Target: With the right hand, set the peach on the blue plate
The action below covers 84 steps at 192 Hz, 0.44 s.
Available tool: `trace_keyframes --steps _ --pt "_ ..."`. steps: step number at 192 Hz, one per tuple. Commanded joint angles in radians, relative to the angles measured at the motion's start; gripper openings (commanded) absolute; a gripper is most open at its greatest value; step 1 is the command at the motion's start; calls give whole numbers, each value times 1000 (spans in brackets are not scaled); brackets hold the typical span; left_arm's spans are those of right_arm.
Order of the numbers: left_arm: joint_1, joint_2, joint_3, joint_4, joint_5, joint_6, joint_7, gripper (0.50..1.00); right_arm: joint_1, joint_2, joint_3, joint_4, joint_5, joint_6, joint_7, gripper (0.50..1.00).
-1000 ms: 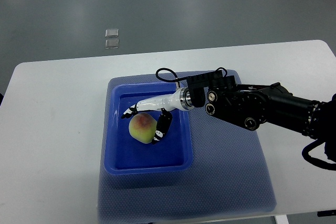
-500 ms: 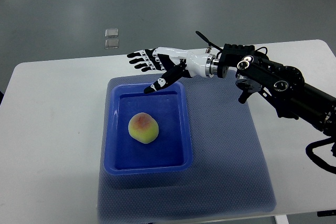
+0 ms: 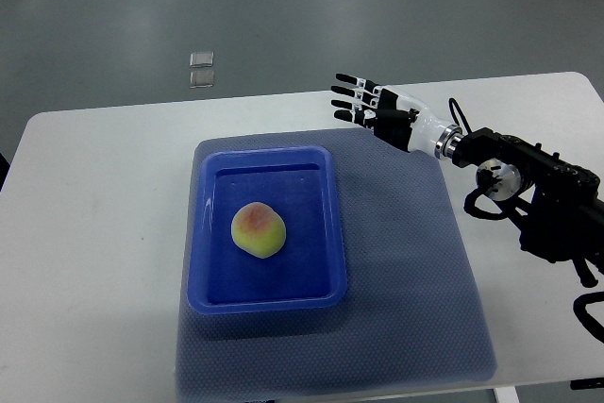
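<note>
A yellow-green peach (image 3: 258, 230) with a red blush lies in the middle of the blue plate (image 3: 213, 292), a rectangular tray. My right hand (image 3: 363, 103) is open and empty, fingers stretched out. It hovers over the table's far side, above and to the right of the plate's far right corner, well apart from the peach. Its arm (image 3: 528, 191) comes in from the right edge. The left arm does not show.
The plate sits on a grey-blue mat (image 3: 415, 280) on a white table (image 3: 94, 233). Two small clear squares (image 3: 200, 68) lie on the floor beyond the table's far edge.
My right hand let go of the peach in the plate, lifted away and has drawn back to the right. The peach stays where it was left.
</note>
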Motion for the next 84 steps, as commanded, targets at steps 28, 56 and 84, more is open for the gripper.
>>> trace_keyframes --steps 28,56,84 --pt "0 0 -1 3 0 0 0 1000 -36 -13 2 -4 43 10 1 934" --pt "0 0 -1 3 0 0 0 1000 -40 -19 2 -6 46 6 1 934" --pt "0 0 -1 1 0 0 0 1000 -41 -35 2 -6 46 8 4 934"
